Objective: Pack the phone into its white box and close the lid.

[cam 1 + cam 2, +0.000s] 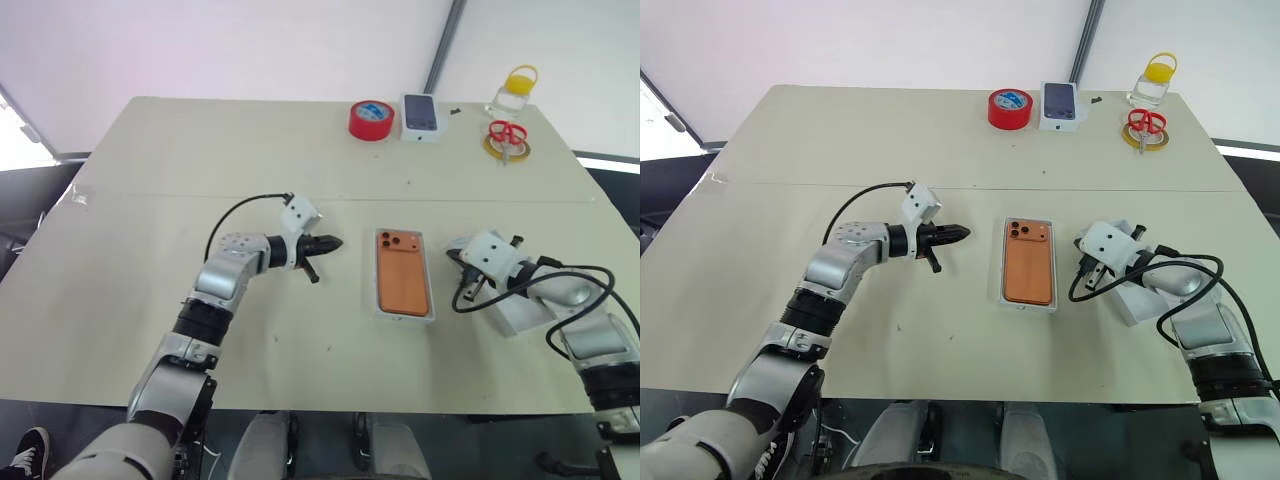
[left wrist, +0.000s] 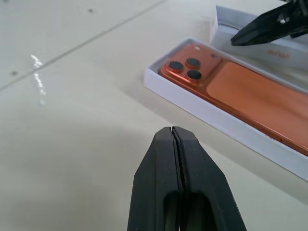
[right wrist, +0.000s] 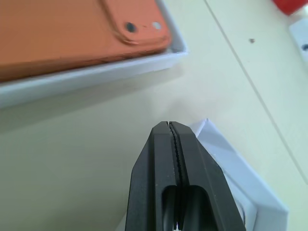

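The orange phone (image 1: 402, 272) lies back up inside the shallow white box (image 1: 378, 305) at the table's middle, with its three camera lenses (image 2: 186, 68) at the far end. To the left of the box, my left gripper (image 1: 335, 242) is shut and empty, its tip pointing at the box from a short way off. My right gripper (image 1: 1083, 280) is also shut and holds nothing; it hovers just right of the box. The white lid (image 1: 1135, 302) lies on the table under my right gripper and forearm, partly hidden. In the right wrist view the shut fingers (image 3: 168, 144) sit over the lid's corner (image 3: 240, 173).
Along the far edge stand a red tape roll (image 1: 371, 120), a small white box printed with a phone picture (image 1: 421, 117), red scissors (image 1: 507, 131) on a yellow ring, and a jar with a yellow lid (image 1: 515, 90). The table's left half is bare.
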